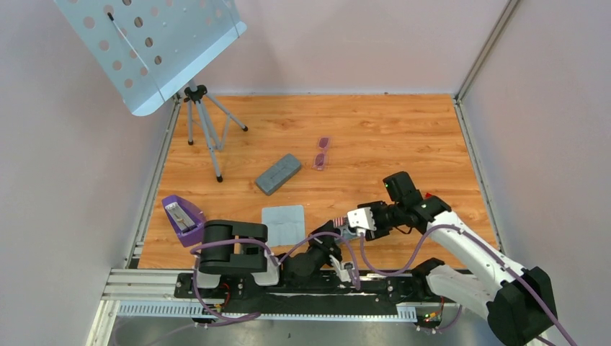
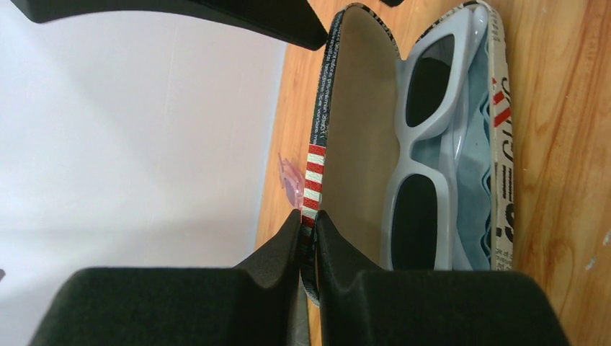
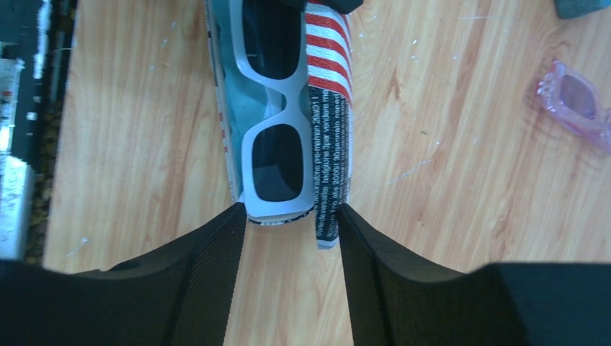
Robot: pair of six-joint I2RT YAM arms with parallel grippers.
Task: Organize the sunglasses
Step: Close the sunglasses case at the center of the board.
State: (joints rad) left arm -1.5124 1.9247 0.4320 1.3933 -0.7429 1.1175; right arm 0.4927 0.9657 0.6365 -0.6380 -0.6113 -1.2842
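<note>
Left gripper [image 2: 308, 216] pinches the open flag case [image 2: 360, 130] by its lid, right gripper [image 3: 292, 213] spread astride; purple sunglasses [image 1: 322, 153] lie uncased at twelve o'clock.

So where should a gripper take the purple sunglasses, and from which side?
Probably at the bridge between the lenses, from straight above: the purple sunglasses lie flat on the wooden table with nothing touching them, and the middle is narrowest.

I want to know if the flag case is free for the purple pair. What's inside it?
It is not free. The open flag-patterned case holds white-framed sunglasses with dark lenses, lying on pale blue lining. Anything beneath them is covered. The purple sunglasses lie outside on the table.
</note>
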